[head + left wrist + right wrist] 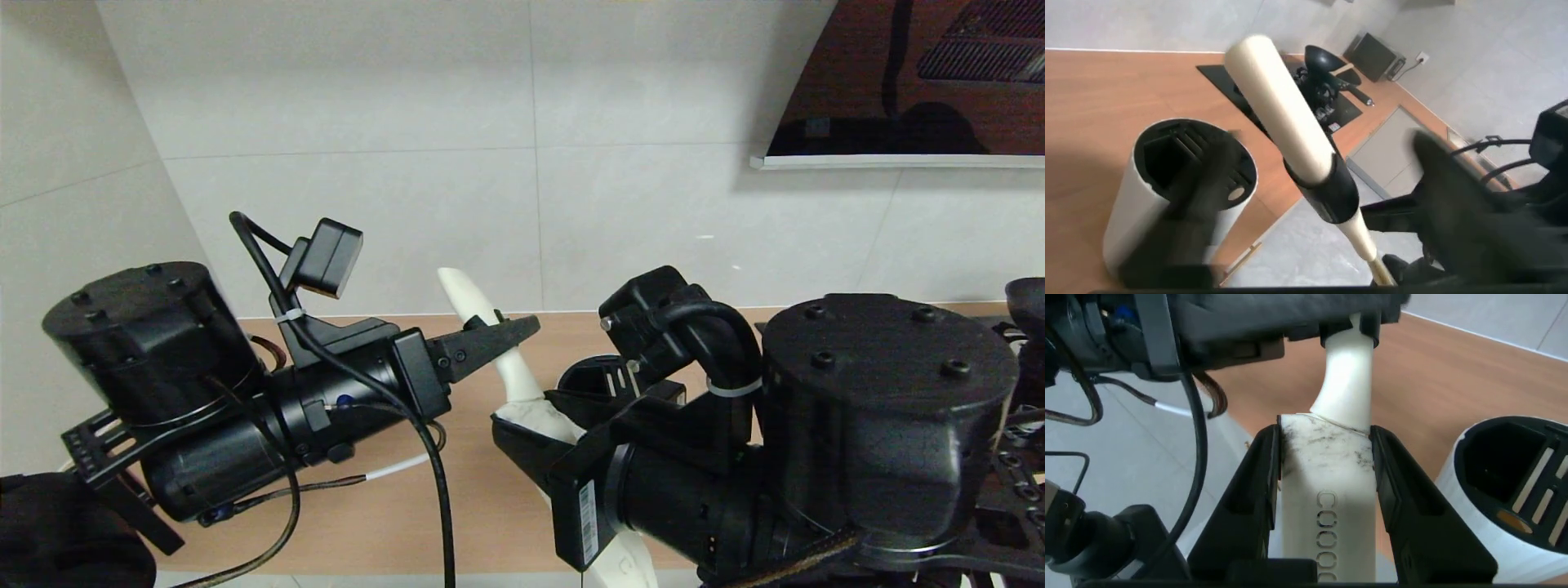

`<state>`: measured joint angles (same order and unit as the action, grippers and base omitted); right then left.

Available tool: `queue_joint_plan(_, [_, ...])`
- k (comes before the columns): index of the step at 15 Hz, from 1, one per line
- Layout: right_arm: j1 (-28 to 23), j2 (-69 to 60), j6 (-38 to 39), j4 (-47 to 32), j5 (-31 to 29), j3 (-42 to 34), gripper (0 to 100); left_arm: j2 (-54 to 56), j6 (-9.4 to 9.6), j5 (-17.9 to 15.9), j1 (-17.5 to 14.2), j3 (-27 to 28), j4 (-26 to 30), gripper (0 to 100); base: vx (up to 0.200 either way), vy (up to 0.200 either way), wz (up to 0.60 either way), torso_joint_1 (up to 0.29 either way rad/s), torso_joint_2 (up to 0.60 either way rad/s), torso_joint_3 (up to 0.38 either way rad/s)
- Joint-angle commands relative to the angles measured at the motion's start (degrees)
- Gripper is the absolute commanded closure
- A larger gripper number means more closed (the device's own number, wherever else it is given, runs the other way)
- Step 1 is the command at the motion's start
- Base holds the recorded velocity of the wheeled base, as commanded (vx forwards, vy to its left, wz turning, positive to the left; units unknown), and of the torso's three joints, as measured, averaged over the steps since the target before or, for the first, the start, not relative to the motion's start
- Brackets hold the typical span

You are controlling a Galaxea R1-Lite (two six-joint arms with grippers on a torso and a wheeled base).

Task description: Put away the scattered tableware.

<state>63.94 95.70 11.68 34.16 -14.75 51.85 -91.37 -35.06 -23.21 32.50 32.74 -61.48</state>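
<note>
Right end effector [1327, 437] clamps and left end effector [500, 333] is closing on the cream plastic utensil [463, 292]; I judge stowing it in the white cylindrical holder [1127, 204] remains.

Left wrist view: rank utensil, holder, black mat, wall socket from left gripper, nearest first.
1. white utensil, between the left gripper's jaws.
2. white holder, on the counter below.
3. black mat, farther along the counter.
4. wall socket, far wall.

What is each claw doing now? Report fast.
Left claw: closing on the handle of the white utensil.
Right claw: shut on its wide end.
</note>
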Motion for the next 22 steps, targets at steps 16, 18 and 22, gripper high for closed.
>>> queue_joint_plan(16, [-0.13,-0.51,0.54,0.12,-0.10,0.10,0,0.14,0.17,0.10,0.37,0.39,-0.05,100,0.000,0.000,0.00,0.000,0.00,0.000])
queue_joint_plan(18, [-0.22,-0.42,0.54,0.12,-0.02,0.01,0,-0.13,0.17,0.80,0.37,0.65,-0.05,100,0.000,0.000,0.00,0.000,0.00,0.000])
queue_joint_plan(22, [-2.68,-1.57,0.54,-0.14,0.07,0.01,0,0.05,0.17,2.12,0.37,1.53,0.48,100,0.000,0.000,0.00,0.000,0.00,0.000])
